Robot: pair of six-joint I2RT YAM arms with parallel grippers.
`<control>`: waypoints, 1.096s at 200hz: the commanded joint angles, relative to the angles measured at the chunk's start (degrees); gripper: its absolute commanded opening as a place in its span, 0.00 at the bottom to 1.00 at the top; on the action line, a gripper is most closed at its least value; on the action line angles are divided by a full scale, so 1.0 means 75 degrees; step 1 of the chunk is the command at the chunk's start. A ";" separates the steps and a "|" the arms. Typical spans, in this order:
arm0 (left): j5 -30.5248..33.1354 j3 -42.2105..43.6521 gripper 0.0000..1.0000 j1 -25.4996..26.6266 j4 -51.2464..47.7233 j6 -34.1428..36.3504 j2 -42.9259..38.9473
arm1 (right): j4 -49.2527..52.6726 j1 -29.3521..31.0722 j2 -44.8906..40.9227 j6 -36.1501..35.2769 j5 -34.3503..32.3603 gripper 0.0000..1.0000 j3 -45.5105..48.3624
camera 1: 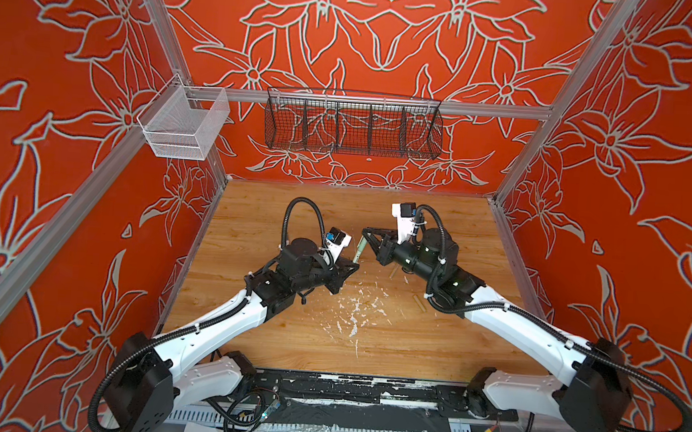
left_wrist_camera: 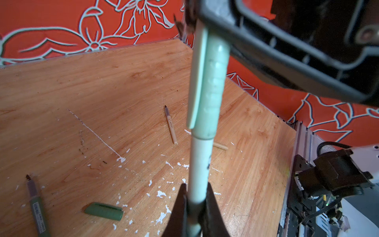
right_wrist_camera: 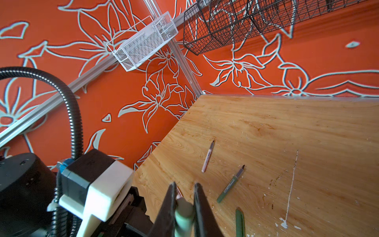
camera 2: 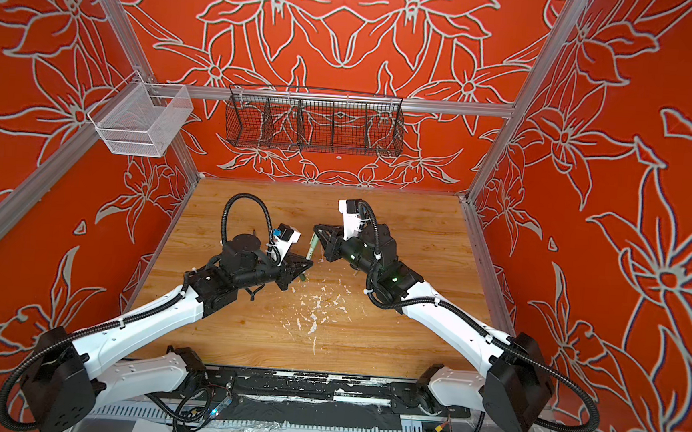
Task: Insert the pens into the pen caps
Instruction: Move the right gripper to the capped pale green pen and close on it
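My left gripper (left_wrist_camera: 196, 189) is shut on the barrel of the light green pen (left_wrist_camera: 200, 164), held above the table. The light green cap (left_wrist_camera: 213, 86) covers the pen's tip end, which is hidden inside it. My right gripper (right_wrist_camera: 184, 191) is shut on that cap (right_wrist_camera: 184, 214). In both top views the two grippers meet at mid-table around the pen (camera 1: 358, 249) (camera 2: 311, 246). Loose on the wood lie a tan pen (left_wrist_camera: 170, 125), a tan cap (left_wrist_camera: 221, 146), a dark green pen (right_wrist_camera: 230, 185), a dark green cap (left_wrist_camera: 104, 211) and a pale pink pen (right_wrist_camera: 207, 157).
White paint flecks (camera 1: 354, 309) are scattered over the wooden table (camera 1: 265, 332) in front of the grippers. A black wire basket (camera 1: 353, 123) and a white mesh basket (camera 1: 184, 126) hang on the rails above the back of the table.
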State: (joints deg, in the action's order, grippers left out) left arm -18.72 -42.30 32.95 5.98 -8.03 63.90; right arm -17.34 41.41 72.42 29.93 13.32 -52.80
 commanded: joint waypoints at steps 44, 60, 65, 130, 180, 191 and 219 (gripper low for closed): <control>-0.0117 -0.0777 0.00 -0.0491 0.2671 -0.0948 0.0033 | 0.2592 0.0425 0.0046 -0.0674 0.0232 0.02 -0.0943; -0.0251 -0.0776 0.00 -0.0479 0.2689 -0.0991 0.0092 | 0.2652 0.0426 0.0001 -0.0807 0.0086 0.16 -0.1466; -0.0283 -0.0769 0.00 -0.0466 0.2714 -0.0997 0.0103 | 0.2657 0.0424 -0.0023 -0.0851 0.0045 0.20 -0.1602; -0.0235 -0.0758 0.00 -0.0339 0.2645 -0.0924 0.0162 | 0.3062 0.0428 -0.0861 -0.1650 -0.0800 0.42 -0.2566; -0.0165 -0.0775 0.00 -0.0271 0.2612 -0.0921 0.0123 | 0.2830 0.0421 -0.1461 -0.1631 -0.1387 0.41 -0.1858; -0.0159 -0.0780 0.00 -0.0257 0.2598 -0.0905 0.0118 | 0.2782 0.0422 -0.1456 -0.1600 -0.1816 0.41 -0.1691; -0.0077 -0.0779 0.00 -0.0170 0.2528 -0.0801 0.0074 | 0.2447 0.0430 -0.1443 -0.1776 -0.2393 0.39 -0.1172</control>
State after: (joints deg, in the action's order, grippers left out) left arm -20.03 -47.40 30.89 23.49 -14.59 64.99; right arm 3.60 44.58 61.47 18.31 0.84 -65.45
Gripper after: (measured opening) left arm 0.096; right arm 0.408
